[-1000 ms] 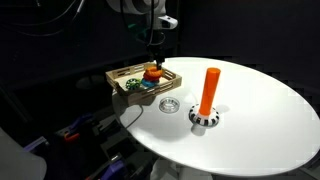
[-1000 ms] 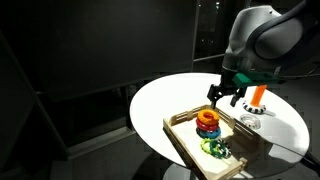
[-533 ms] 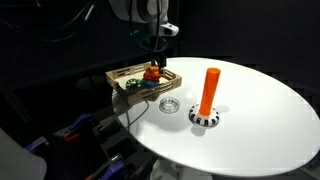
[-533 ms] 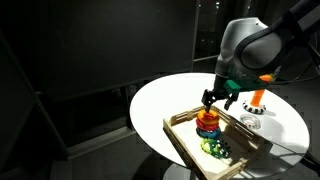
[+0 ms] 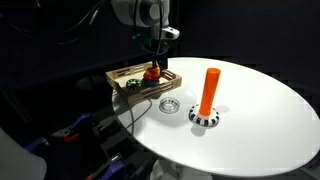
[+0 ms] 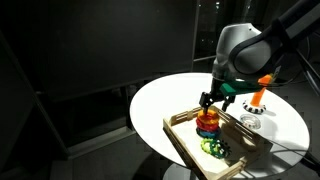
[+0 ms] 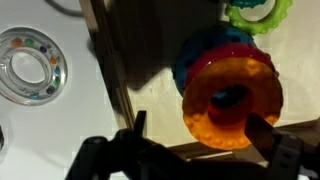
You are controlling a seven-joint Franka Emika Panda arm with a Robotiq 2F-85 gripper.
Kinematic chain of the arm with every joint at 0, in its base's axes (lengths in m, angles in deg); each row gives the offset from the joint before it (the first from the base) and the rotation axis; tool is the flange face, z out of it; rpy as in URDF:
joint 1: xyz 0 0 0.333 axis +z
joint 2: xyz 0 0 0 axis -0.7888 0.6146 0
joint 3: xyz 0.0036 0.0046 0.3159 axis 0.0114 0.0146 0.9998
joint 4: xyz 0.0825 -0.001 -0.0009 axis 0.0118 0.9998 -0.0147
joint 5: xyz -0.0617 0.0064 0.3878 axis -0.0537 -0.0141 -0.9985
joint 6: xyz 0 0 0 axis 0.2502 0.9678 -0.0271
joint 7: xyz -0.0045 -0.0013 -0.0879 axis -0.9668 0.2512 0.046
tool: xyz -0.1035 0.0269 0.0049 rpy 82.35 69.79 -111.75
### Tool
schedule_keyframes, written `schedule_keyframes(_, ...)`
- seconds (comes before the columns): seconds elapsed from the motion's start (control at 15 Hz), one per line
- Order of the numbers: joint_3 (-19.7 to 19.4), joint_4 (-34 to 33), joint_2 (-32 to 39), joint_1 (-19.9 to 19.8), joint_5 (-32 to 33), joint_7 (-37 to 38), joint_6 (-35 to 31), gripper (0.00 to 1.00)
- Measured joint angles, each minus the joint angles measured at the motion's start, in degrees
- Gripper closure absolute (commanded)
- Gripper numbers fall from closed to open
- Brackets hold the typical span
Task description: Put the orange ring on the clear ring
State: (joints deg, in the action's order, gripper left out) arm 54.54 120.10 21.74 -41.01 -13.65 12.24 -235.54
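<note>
Progress: early, nothing transferred yet. We log the tool (image 6: 213, 100) as released, jaws spread and appearing to straddle just one side of the orange ring (image 7: 232, 105), which lies directly beneath it, topmost on the ring stack (image 6: 208, 125) inside the wooden tray (image 6: 185, 143). We judge no grip is made. The clear ring (image 7: 32, 65) lies on the tabletop (image 5: 260, 110), off to the tool's side, outside the tray. Remaining: clench, lift, carry across, set down.
</note>
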Motion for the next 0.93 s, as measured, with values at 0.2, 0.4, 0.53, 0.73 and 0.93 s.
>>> schedule_keyframes(0.2, -1.0, -0.2, 0.3, 0.7, 0.0, 0.0, 0.2, 0.01)
schedule_keyframes(0.4, -1.3, -0.5, 0.8, 0.8, 0.0, 0.1, 0.4, 0.16)
schedule_keyframes(0.53, -1.4, -0.7, 1.4, 1.0, 0.0, 0.1, 0.5, 0.26)
schedule_keyframes(0.73, -1.4, -1.2, 2.1, 1.1, 0.0, 0.2, 0.5, 0.50)
schedule_keyframes(0.93, -1.6, -1.7, 2.5, 1.3, 0.0, 0.3, 0.5, 0.77)
